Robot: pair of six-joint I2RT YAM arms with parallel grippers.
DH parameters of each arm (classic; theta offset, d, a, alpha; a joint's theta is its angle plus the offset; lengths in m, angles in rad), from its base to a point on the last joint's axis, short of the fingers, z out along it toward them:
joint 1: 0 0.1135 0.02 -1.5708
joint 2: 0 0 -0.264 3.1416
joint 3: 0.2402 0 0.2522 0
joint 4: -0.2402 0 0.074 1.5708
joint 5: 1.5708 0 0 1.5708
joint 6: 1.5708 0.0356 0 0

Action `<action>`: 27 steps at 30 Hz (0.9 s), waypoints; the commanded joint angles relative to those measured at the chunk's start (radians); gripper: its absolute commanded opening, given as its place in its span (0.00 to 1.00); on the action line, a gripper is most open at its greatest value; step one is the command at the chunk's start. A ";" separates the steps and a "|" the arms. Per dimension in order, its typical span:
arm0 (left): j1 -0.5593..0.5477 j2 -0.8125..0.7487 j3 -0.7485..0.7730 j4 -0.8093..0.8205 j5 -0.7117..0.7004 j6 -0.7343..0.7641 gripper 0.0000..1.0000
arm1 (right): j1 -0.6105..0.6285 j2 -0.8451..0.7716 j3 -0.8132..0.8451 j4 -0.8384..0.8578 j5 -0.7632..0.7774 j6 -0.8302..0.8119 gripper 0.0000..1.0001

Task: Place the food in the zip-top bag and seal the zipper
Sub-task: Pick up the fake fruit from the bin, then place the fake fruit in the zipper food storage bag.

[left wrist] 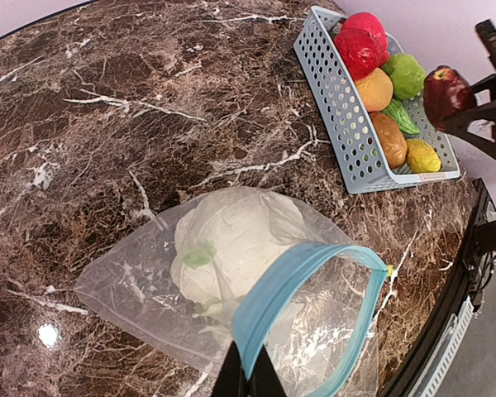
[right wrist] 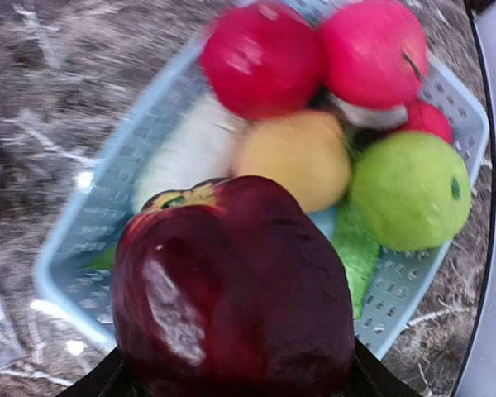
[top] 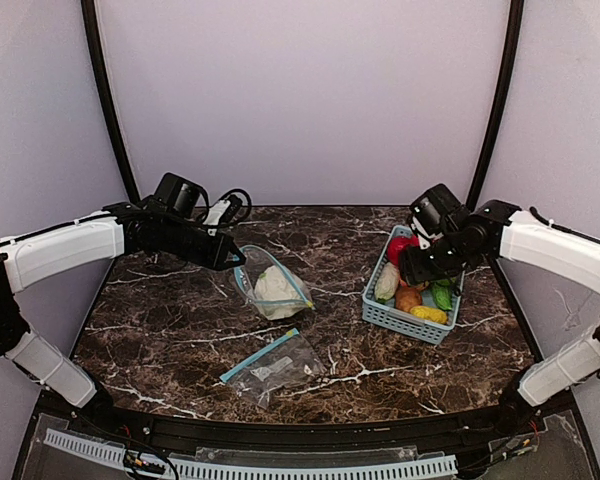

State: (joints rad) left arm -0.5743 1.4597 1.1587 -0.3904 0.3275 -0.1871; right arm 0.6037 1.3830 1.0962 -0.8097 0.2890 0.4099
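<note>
Pinching one bag [left wrist: 132, 285] of two, left hand [left wrist: 248, 376] (pressed together), right hand [top: 420, 265] clasping one apple [right wrist: 231, 289].

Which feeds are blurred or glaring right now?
Right wrist view: the light-blue slotted plastic basket and its fruit are smeared soft; the dark red glossy toy apple is sharper, with a white glare streak. Left wrist view: crisp, one lamp spot on the dark marble table, glints on the clear zip-top plastic bag. Top view: sharp, evenly lit.
</note>
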 commanded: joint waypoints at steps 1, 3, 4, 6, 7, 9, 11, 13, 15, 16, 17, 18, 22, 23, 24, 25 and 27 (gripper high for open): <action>0.003 -0.034 0.007 0.018 0.019 -0.008 0.01 | 0.173 -0.035 0.158 -0.025 -0.046 0.011 0.53; 0.002 -0.026 0.006 0.023 0.039 -0.017 0.01 | 0.249 -0.007 0.211 0.001 -0.088 0.008 0.51; 0.002 -0.023 0.005 0.025 0.046 -0.018 0.01 | 0.282 0.009 0.231 0.024 -0.116 0.001 0.51; 0.003 -0.012 0.002 0.033 0.062 -0.027 0.01 | 0.353 0.060 0.269 0.086 -0.169 -0.022 0.51; 0.002 -0.010 0.001 0.034 0.071 -0.029 0.01 | 0.379 0.085 0.286 0.121 -0.202 -0.037 0.50; 0.002 -0.006 0.000 0.036 0.079 -0.033 0.01 | 0.417 0.145 0.321 0.180 -0.258 -0.062 0.50; 0.002 -0.003 -0.001 0.037 0.080 -0.034 0.01 | 0.447 0.210 0.363 0.219 -0.284 -0.073 0.50; 0.003 -0.005 0.001 0.035 0.076 -0.035 0.01 | 0.464 0.276 0.411 0.227 -0.328 -0.076 0.50; 0.002 -0.011 0.001 0.032 0.068 -0.031 0.01 | 0.483 0.333 0.455 0.228 -0.330 -0.078 0.50; 0.002 -0.015 0.001 0.031 0.063 -0.030 0.01 | 0.488 0.365 0.473 0.228 -0.334 -0.078 0.50; 0.002 -0.018 0.002 0.030 0.060 -0.026 0.01 | 0.490 0.387 0.488 0.227 -0.336 -0.076 0.50; 0.002 -0.019 0.002 0.029 0.059 -0.025 0.01 | 0.492 0.406 0.503 0.226 -0.335 -0.073 0.50; 0.002 -0.022 0.005 0.026 0.060 -0.025 0.01 | 0.492 0.472 0.562 0.206 -0.295 -0.047 0.50; 0.002 -0.023 0.005 0.025 0.061 -0.025 0.01 | 0.493 0.485 0.576 0.202 -0.282 -0.040 0.50; 0.002 -0.024 0.005 0.025 0.063 -0.025 0.01 | 0.492 0.501 0.591 0.198 -0.259 -0.035 0.50; 0.003 -0.025 0.006 0.025 0.064 -0.025 0.01 | 0.493 0.516 0.613 0.188 -0.241 -0.027 0.50; 0.003 -0.025 0.006 0.025 0.065 -0.025 0.01 | 0.492 0.544 0.643 0.165 -0.195 -0.013 0.50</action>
State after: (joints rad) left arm -0.5743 1.4601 1.1587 -0.3687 0.3843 -0.2153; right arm 1.0912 1.8832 1.6688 -0.6296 0.0086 0.3641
